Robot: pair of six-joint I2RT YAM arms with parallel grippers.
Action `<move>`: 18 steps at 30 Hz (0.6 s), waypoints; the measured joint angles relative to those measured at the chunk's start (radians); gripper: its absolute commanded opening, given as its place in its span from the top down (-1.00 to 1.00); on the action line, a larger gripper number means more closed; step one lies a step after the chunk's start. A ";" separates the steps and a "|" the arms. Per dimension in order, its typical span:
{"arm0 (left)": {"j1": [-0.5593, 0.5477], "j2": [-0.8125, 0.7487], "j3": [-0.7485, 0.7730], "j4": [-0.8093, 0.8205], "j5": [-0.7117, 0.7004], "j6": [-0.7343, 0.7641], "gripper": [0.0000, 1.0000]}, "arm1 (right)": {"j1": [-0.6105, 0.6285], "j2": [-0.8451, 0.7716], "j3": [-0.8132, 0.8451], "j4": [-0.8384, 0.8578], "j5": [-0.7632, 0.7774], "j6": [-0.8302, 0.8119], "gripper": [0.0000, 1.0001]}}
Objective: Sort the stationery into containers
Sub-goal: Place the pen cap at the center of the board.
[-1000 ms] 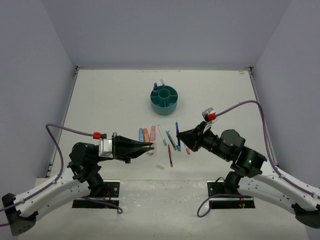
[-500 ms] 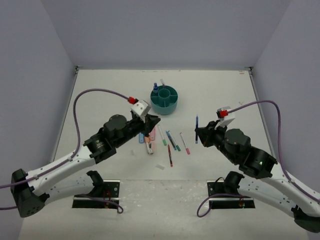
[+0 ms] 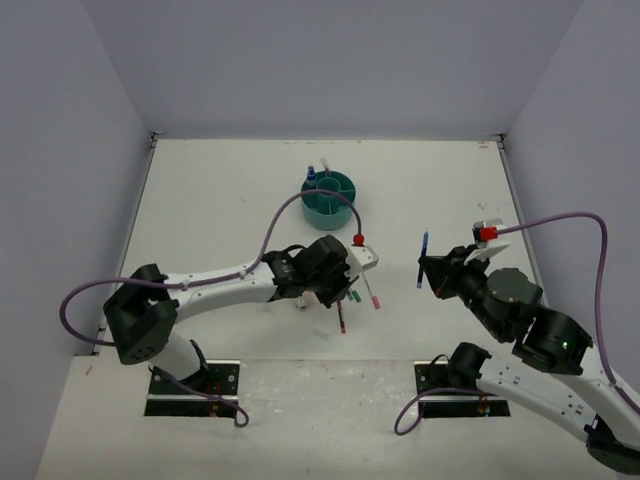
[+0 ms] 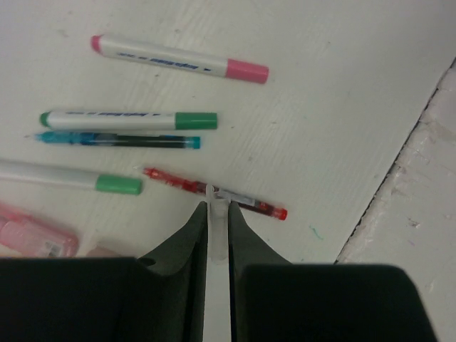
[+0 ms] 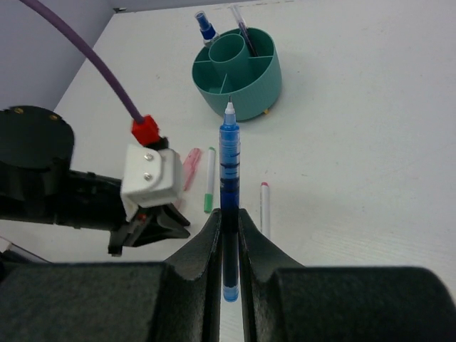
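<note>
Teal plastic, round and low, the desk organiser [image 5: 246,92] stands toward the far side of the white surface [image 3: 200,200]. Its curved compartments ring a central cup, and a blue marker [image 5: 204,25] and a thin pen [image 5: 244,32] already lean in its far side. The right claw [image 5: 228,214] is clamped on a slim blue pen [image 5: 229,164], which it holds lengthwise between the fingers. The pen's tip points up, well apart from the organiser and clear of the surface, a hold that probably suits dropping it blunt end first into a compartment. The left claw [image 4: 218,206] hangs low over the loose stationery, its tips at the middle of a thin red pen [image 4: 171,179]. Its jaws are drawn nearly together with a narrow white sliver between them, and I cannot tell whether that is something pinched or the surface showing through. Just beyond lie a slender teal pen [image 4: 117,140], a white green-capped pen [image 4: 128,119] and a white pink-capped pen [image 4: 178,63], all unsorted. The left arm stretches across the middle, so the right one likely needs a path that stays clear of it.
</note>
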 measured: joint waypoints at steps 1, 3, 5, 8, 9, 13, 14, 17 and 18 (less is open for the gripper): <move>-0.015 0.037 0.021 -0.005 0.009 0.011 1.00 | 0.000 -0.001 0.004 -0.006 -0.001 0.000 1.00; -0.043 0.109 0.064 -0.018 0.026 0.037 1.00 | 0.000 -0.001 0.014 -0.014 -0.001 -0.001 1.00; -0.070 0.172 0.109 -0.029 0.035 0.059 1.00 | 0.000 -0.005 0.021 -0.021 -0.002 0.000 1.00; -0.097 0.247 0.163 -0.034 0.047 0.084 0.99 | 0.000 -0.015 0.025 -0.028 -0.003 0.000 1.00; -0.103 0.264 0.174 -0.035 0.050 0.089 0.97 | 0.000 -0.019 0.025 -0.030 -0.003 0.000 1.00; -0.118 0.308 0.201 -0.043 0.055 0.106 0.87 | 0.000 -0.032 0.025 -0.037 -0.004 0.000 1.00; -0.121 0.317 0.206 -0.044 0.055 0.107 0.87 | 0.000 -0.035 0.025 -0.039 -0.004 0.000 1.00; -0.124 0.336 0.208 -0.047 0.056 0.111 0.73 | 0.000 -0.041 0.025 -0.043 -0.007 0.000 1.00; -0.125 0.341 0.208 -0.049 0.056 0.112 0.69 | 0.000 -0.043 0.025 -0.043 -0.008 0.000 1.00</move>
